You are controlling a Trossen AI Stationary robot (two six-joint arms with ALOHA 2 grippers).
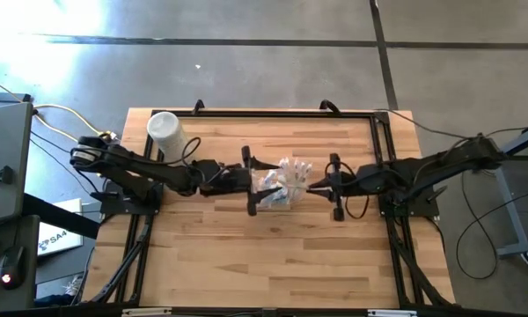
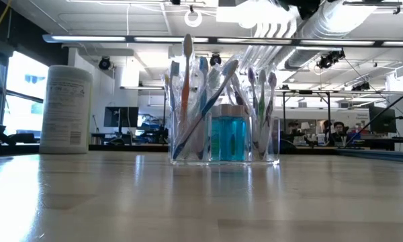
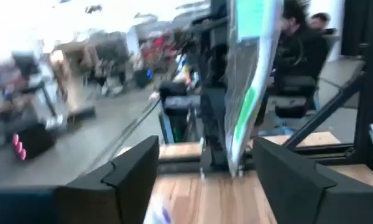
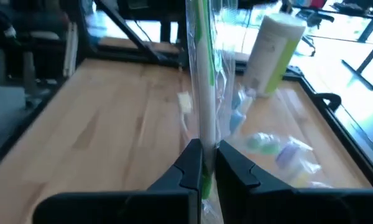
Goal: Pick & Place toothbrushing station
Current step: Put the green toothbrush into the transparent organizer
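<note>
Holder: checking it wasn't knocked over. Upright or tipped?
Upright: in the low view the holder sits flat on the table, brushes pointing up.

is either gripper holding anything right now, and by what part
The right gripper is shut on a wrapped toothbrush, pinching it low on its shaft. The left gripper stands open, holding nothing.

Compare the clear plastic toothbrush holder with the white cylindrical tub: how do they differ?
The clear plastic toothbrush holder is see-through, boxy and filled with toothbrushes; the white cylindrical tub is opaque, round and closed. The holder stands mid-table between both arms; the tub stands alone near the table's edge. Both stand upright on the wooden table.
</note>
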